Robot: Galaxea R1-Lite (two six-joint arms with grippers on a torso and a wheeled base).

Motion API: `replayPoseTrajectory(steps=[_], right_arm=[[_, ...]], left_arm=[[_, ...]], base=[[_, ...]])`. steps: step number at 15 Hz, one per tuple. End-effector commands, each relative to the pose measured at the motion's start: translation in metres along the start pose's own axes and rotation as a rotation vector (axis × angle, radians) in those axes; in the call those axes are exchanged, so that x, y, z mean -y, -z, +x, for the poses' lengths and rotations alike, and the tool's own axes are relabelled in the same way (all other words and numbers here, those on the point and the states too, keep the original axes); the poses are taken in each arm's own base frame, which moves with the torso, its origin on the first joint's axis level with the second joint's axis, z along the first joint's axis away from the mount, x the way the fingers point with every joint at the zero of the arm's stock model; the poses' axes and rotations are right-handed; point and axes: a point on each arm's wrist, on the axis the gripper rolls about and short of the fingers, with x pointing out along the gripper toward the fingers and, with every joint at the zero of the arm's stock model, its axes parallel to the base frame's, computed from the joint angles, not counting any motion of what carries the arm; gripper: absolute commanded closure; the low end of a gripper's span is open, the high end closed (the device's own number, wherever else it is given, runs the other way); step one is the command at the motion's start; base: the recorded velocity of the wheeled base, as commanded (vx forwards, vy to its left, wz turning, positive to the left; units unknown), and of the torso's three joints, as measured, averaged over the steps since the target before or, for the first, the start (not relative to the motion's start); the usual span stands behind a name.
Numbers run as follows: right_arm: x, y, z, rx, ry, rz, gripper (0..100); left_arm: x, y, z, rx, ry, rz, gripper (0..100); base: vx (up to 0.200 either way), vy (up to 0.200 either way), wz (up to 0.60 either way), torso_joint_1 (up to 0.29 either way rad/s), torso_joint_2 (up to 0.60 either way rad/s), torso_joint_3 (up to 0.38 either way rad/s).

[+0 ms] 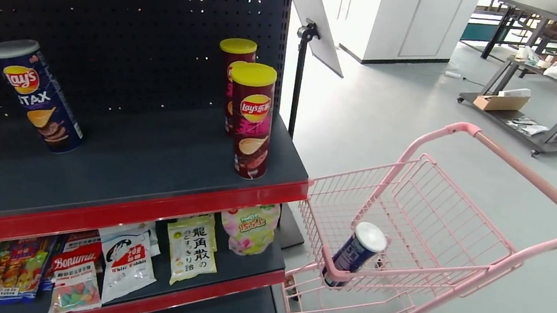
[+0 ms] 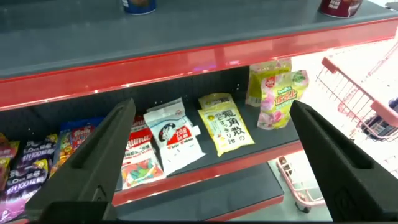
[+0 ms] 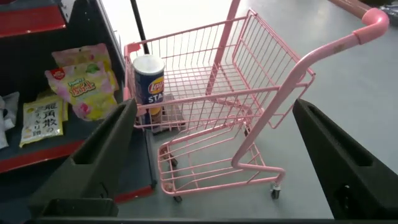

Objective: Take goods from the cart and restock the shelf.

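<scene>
A blue chip can [image 1: 356, 252] with a white lid leans inside the pink cart [image 1: 453, 228], beside the shelf's right end. In the right wrist view the same can [image 3: 148, 84] stands in the cart basket [image 3: 261, 68]; my right gripper [image 3: 216, 106] is open, some way back from the cart, with nothing between its fingers. On the dark upper shelf [image 1: 150, 162] stand a blue can [image 1: 36, 95] at the left and two maroon yellow-lidded cans [image 1: 253, 121] at the right. My left gripper [image 2: 212, 107] is open and empty, facing the lower shelf of snack bags [image 2: 227, 127].
Snack bags [image 1: 128, 257] line the lower shelf. A sign stand [image 1: 300, 74] rises behind the shelf's right end. A low trolley with boxes [image 1: 515, 108] and white cabinets stand across the open grey floor to the right.
</scene>
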Motion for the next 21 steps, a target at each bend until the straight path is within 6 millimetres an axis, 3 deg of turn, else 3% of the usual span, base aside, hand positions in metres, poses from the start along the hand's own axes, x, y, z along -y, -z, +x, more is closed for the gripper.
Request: replayPoseTrajectory(steps=[1, 12, 21], right_arm=[[0.0, 0.0, 0.0001, -0.001, -0.002, 0.0, 0], [0.0, 0.0, 0.0001, -0.001, -0.002, 0.0, 0], [0.0, 0.0, 0.0001, -0.001, -0.002, 0.0, 0]], left_arm=[[0.0, 0.0, 0.0001, -0.001, -0.001, 0.0, 0], [0.0, 0.0, 0.0001, -0.001, -0.001, 0.0, 0], [0.0, 0.0, 0.0001, -0.001, -0.001, 0.0, 0]], base=[[0.0, 0.0, 0.0, -0.139, 0.33, 0.193], [0.0, 0.0, 0.0, -0.14, 0.37, 0.223], [0.0, 0.0, 0.0, -0.168, 0.52, 0.354]])
